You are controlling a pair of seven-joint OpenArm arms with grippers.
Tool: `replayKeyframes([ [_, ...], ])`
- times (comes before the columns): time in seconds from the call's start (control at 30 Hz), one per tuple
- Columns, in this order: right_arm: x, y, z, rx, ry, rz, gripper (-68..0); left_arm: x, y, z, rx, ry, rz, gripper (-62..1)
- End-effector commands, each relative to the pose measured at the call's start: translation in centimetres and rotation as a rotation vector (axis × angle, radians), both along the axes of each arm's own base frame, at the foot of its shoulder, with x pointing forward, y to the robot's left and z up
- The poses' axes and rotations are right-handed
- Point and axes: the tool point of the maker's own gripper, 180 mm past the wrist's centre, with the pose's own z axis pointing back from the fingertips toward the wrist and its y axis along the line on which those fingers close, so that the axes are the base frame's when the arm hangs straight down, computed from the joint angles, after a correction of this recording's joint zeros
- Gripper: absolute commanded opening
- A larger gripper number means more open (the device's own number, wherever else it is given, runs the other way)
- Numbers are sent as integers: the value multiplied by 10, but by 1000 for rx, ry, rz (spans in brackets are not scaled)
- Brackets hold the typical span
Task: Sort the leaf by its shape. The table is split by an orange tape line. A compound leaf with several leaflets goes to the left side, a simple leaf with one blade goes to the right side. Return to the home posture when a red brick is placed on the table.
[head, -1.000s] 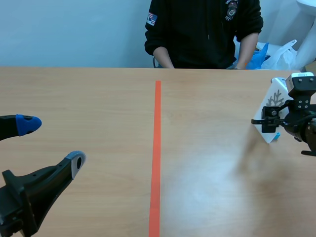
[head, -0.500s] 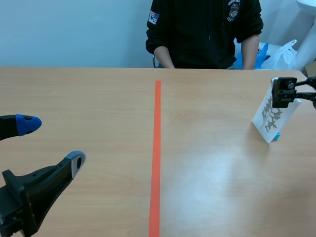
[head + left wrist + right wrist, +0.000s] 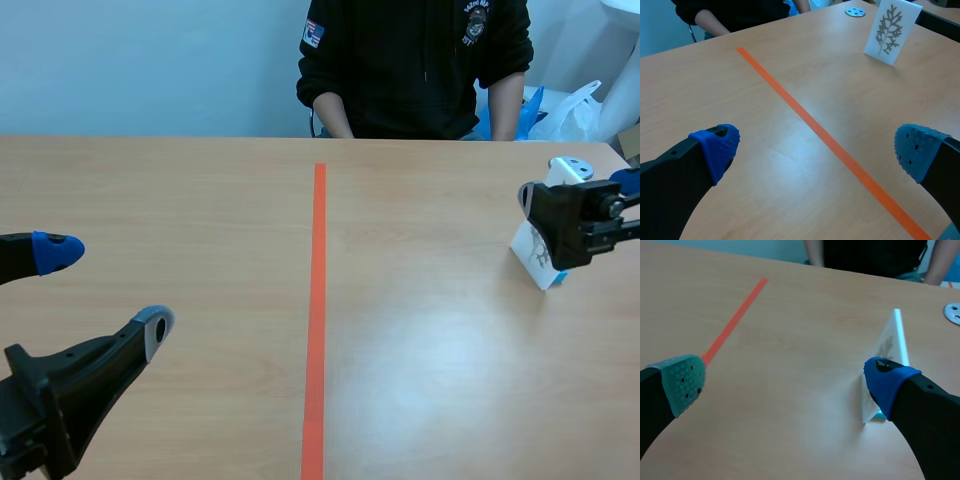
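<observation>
Table (image 3: 200, 200): pale wood, running away toward a seated figure at the far edge.
Person (image 3: 410, 60): dark hooded top, forearms resting at the far side of the table, just beyond the end of the tape.
Orange tape line (image 3: 317, 300): straight down the middle, splitting the table into left and right halves.
Left gripper (image 3: 817, 147): low over the left half, near edge; jaws spread wide, blue pads well apart, nothing between them.
Right gripper (image 3: 785, 380): over the right half, far out toward the table's right edge; jaws spread wide, gripping nothing; blue-padded finger (image 3: 887, 380) just in front of the card, contact impossible to tell.
Leaf card (image 3: 891, 31): white, standing upright on the right half, well apart from the tape; printed with a branching leaf of several leaflets.
Metal disc (image 3: 855, 11): small, round, with holes, lying flat just beyond the card.
</observation>
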Motion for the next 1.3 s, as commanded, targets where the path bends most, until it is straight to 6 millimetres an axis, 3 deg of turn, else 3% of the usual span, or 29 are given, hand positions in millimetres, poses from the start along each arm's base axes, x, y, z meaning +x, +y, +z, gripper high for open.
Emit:
replayKeyframes([
  [0.0, -6, 3, 10, -13, -18, 19, 4, 2, -2, 9, -20, -26, 0, 14],
  [0.23, -49, 46, 20, 31, 0, 98, 4, 2, -2, 8, -20, -26, 0, 14],
  [0.47, -72, 67, 19, 84, 34, 126, 4, 2, -2, 8, -20, -26, 0, 14],
  [1.27, -73, 70, 18, 87, 37, 135, 4, 2, -2, 8, -20, -26, 0, 14],
])
